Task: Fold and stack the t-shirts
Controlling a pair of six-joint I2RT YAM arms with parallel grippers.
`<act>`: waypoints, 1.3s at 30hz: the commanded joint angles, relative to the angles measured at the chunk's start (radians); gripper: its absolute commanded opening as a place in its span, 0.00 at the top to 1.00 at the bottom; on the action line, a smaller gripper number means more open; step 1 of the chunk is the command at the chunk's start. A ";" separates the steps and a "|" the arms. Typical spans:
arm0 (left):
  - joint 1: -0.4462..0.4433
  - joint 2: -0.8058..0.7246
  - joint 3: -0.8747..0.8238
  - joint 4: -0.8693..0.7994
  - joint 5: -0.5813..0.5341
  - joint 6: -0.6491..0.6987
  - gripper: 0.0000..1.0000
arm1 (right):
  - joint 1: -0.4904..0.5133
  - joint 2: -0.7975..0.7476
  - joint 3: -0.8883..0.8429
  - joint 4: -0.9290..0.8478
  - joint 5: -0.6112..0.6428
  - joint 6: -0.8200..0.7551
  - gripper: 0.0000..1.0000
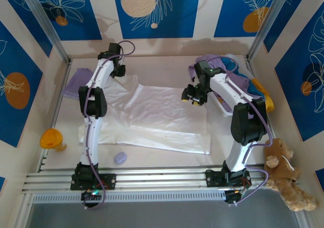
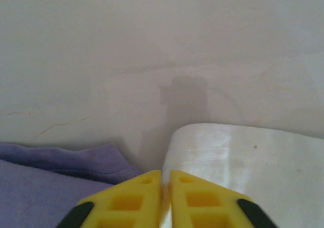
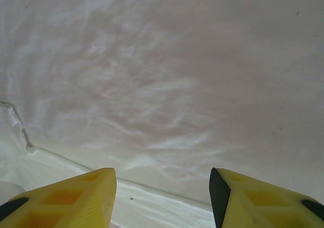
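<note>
Table (image 1: 167, 62) centre carries the white shirt (image 1: 162, 117), spread left to right, its far-left hem corner pinched tight in the left gripper (image 2: 165, 180), while the right gripper (image 3: 162, 176) hovers over its far-right part, jaws parted and holding nothing.

Brown teddy bear (image 1: 286, 175), lavender blob (image 1: 120, 157), yellow-orange object (image 1: 51, 138)

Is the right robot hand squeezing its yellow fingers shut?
No, the right gripper is open, its jaws standing wide apart with the white t-shirt showing between them.
</note>
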 commanded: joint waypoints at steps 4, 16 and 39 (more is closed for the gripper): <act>0.011 0.016 0.029 -0.033 0.029 -0.014 0.92 | -0.027 0.061 0.108 -0.052 0.008 -0.042 0.47; 0.011 -0.031 0.026 -0.053 0.073 -0.050 1.00 | -0.023 0.158 0.219 -0.080 0.142 -0.030 0.48; 0.011 -0.160 -0.055 -0.051 0.103 -0.054 1.00 | 0.021 0.495 0.523 -0.188 0.591 -0.242 0.80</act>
